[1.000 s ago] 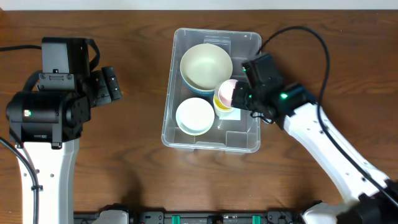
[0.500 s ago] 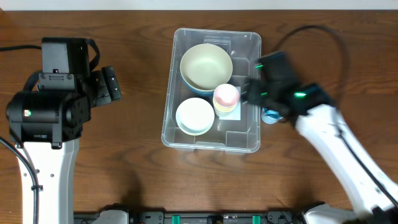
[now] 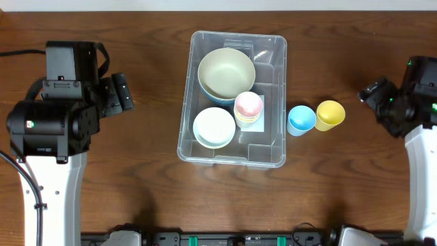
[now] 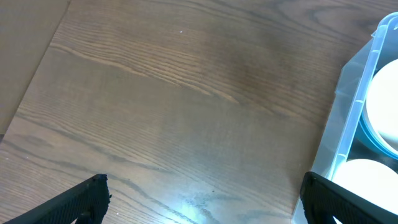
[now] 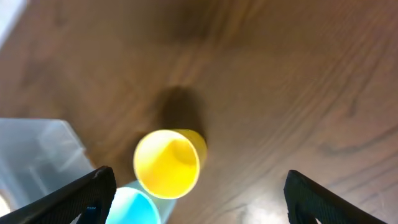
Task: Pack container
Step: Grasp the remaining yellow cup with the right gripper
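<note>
While the right gripper (image 5: 199, 186) hangs spread and empty, the yellow cup (image 3: 330, 114) stands nearest it, right of the container (image 3: 276, 156); the blue cup (image 3: 300, 119) touches that cup, just beside the container's right wall; probably best to straddle the yellow rim alone, lift clear, then nest it on the pink cup (image 3: 248, 104) inside; the left gripper (image 4: 202, 199) is released, well left of the container.

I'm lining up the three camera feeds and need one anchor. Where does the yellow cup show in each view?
Overhead: the yellow cup stands right of centre on the table, outside the clear container.
Left wrist: not in it.
Right wrist: the yellow cup is low and left of centre, with its open mouth toward the camera.
Shared landmark: the blue cup beside it on the container's side, seen at the bottom edge in the right wrist view.
</note>
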Robot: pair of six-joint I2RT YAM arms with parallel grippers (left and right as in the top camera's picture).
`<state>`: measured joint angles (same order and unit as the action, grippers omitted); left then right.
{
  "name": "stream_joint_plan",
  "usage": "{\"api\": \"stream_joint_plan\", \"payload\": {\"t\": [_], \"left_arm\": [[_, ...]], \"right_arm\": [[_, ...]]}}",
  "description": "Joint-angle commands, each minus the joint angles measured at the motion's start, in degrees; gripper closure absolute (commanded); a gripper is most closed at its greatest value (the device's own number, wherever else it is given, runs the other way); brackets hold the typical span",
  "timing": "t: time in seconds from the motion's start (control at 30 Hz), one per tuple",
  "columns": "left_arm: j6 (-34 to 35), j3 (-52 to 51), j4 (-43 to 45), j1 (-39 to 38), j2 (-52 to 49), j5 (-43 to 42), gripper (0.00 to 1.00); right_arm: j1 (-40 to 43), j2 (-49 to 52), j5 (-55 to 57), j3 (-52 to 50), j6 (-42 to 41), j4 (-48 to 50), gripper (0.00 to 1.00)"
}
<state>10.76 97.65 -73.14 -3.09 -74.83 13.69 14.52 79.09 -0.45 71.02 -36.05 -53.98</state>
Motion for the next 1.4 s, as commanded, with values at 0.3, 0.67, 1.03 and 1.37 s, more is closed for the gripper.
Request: {"api": "stream_joint_plan", "payload": {"t": [0.3,0.67,1.03,1.37], "left_arm": [[0.94,0.46,-0.13,0.2,-0.02,0.09,0.02],[0.94,0.46,-0.13,0.2,-0.02,0.09,0.02],[0.94,0.46,-0.13,0.2,-0.02,0.09,0.02],[0.94,0.46,-0.13,0.2,-0.02,0.07,0.01]], "right_arm": [[-1.4,12.52,-3.45,-6.49,3.26,6.49,0.23],[0.55,18.32,-2.27,-7.52,3.13,11.06,0.52],[-1.95,18.43,-2.78,-7.91,4.42,12.5,0.71],[-3.23,16.74,-2.38,-7.43,3.61,13.27,0.99]]}}
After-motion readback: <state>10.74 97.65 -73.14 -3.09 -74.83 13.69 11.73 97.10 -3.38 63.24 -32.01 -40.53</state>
